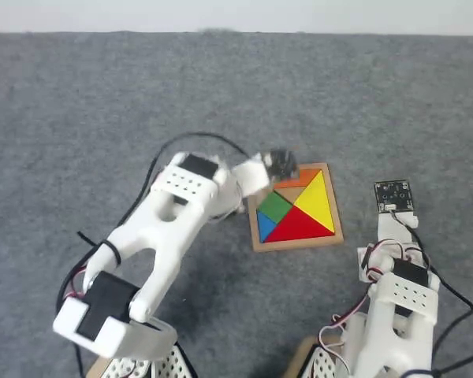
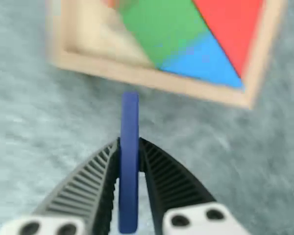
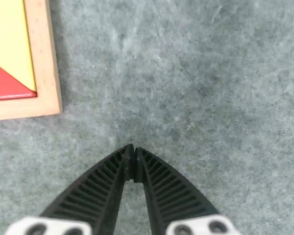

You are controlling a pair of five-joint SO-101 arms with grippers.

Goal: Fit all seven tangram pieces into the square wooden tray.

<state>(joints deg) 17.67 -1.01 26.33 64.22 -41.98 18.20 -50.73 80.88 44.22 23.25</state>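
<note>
Left wrist view: left gripper [image 2: 130, 147] pinches the blue piece [image 2: 129, 122] on edge just short of the tray [image 2: 152, 79], so I'd carry it over the bare spot [image 2: 95, 34] by the green piece [image 2: 161, 27], tip it flat, then let go; the right gripper [image 3: 131, 147] is closed, empty.

Grey felt-covered table [image 1: 79, 102]; square wooden tray [image 1: 299, 242] lying flat on it, right of centre.
</note>
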